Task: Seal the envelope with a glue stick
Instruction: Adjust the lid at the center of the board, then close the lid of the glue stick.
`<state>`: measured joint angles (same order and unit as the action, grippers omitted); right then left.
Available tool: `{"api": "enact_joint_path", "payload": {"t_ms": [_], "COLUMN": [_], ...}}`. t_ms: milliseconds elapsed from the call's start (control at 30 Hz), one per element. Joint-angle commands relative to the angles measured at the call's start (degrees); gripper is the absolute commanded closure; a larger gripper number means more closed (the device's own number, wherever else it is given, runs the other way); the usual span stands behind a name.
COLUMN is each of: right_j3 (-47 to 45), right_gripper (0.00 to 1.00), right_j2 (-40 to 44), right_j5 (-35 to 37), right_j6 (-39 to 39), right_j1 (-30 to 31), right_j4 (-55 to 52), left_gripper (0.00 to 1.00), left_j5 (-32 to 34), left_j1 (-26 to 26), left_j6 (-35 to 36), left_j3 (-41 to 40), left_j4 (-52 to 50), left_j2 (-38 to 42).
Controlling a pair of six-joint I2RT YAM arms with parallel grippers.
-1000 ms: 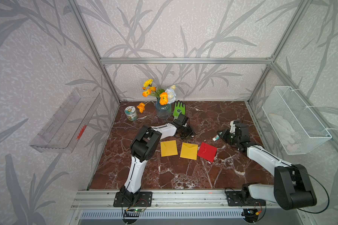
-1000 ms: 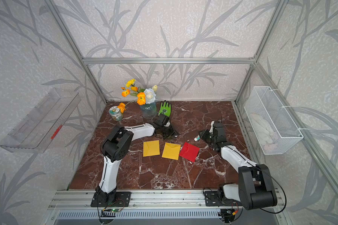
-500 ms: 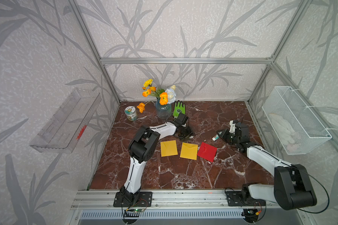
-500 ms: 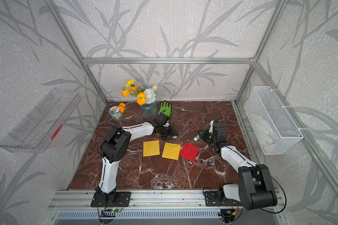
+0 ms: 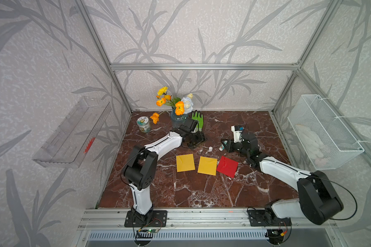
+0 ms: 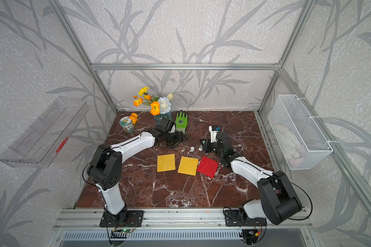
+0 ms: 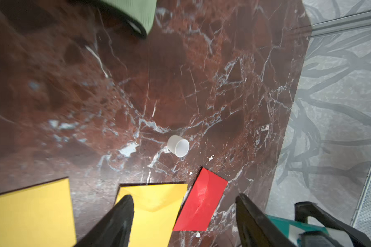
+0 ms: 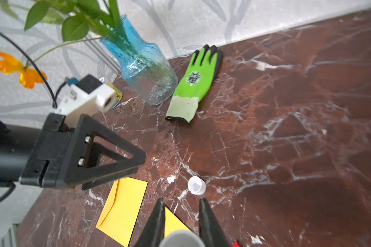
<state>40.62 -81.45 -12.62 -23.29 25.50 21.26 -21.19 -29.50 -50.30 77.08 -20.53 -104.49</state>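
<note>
- In both top views, your left hand (image 5: 196, 141) sits low over the surface (image 5: 180, 192), just in front of the green glove (image 5: 198, 119). Your right hand (image 5: 225, 145) pinches the glue stick (image 5: 222, 147) well above the surface, behind the red envelope (image 5: 227, 166). The white cap (image 5: 210, 148) lies loose on the surface between the two hands. Two yellow envelopes (image 5: 185, 162) lie flat in a row beside the red one.
- In the left wrist view, your left hand's fingers (image 7: 116, 222) are spread wide with nothing between them. The cap (image 7: 178, 146) lies on its side beyond them, open end visible. The teal-printed glue stick (image 7: 281, 224) shows at the edge, between the right hand's black fingers.
- In the right wrist view, your right hand (image 8: 181, 201) is pressed onto the glue stick (image 8: 181, 239), one finger on each side of the tube. The cap (image 8: 196, 185) lies just past the fingertips.
</note>
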Motion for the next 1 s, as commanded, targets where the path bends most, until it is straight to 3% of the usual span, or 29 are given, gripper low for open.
{"api": "enact_joint_path", "payload": {"t_ms": [0, 467, 967], "right_j3": [2.95, 15.44, 17.50], "right_gripper": [1.00, 1.00, 1.00], "right_j2": [-5.03, -21.80, -26.91], "right_j5": [5.43, 9.45, 12.31], "right_j6": [5.59, -2.40, -6.15], "right_j1": [2.45, 5.21, 5.69], "right_j4": [4.54, 0.83, -4.32], "left_gripper": [0.25, 0.25, 0.25], "left_j5": [4.73, 1.09, -2.72], "left_j1": [-0.05, 6.14, 8.31], "left_j6": [7.11, 9.96, 9.35], "left_j3": [-2.69, -14.90, -17.84], "left_j4": [-0.08, 7.87, 10.08], "left_j2": [2.26, 7.96, 7.75]}}
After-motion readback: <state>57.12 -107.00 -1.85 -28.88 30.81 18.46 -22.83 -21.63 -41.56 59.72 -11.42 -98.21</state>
